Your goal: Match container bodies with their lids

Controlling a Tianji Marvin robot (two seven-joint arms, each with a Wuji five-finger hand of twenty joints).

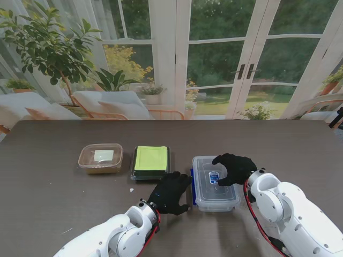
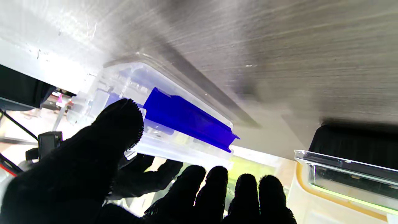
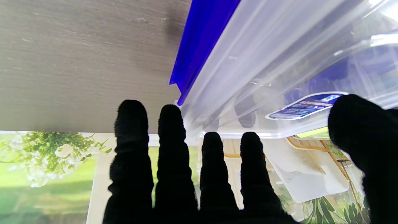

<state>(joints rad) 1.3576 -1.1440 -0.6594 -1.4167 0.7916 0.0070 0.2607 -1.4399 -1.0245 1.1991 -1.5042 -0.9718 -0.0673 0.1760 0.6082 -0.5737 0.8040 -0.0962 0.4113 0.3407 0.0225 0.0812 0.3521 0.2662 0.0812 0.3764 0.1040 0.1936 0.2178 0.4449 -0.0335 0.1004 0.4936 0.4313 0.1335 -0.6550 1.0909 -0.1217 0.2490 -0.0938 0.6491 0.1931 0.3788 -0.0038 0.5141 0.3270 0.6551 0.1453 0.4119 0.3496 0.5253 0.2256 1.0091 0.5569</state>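
Clear plastic container [image 1: 215, 184], lid on, blue side clip, label; both hands' fingers spread, only the right resting against it.

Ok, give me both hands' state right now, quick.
Left hand: open, fingers spread beside the clear container, holding nothing.
Right hand: open, fingers resting on the clear container's lid, no grasp.

- A blue-and-white label [image 1: 214, 177] sits on the lid of the clear box [image 1: 215, 199], just beside the right hand [image 1: 234, 168]; its print is too small to read.
- In the right wrist view the same label [image 3: 306, 105] shows rows of pale print, blurred beyond reading.
- Nothing else carries writing.
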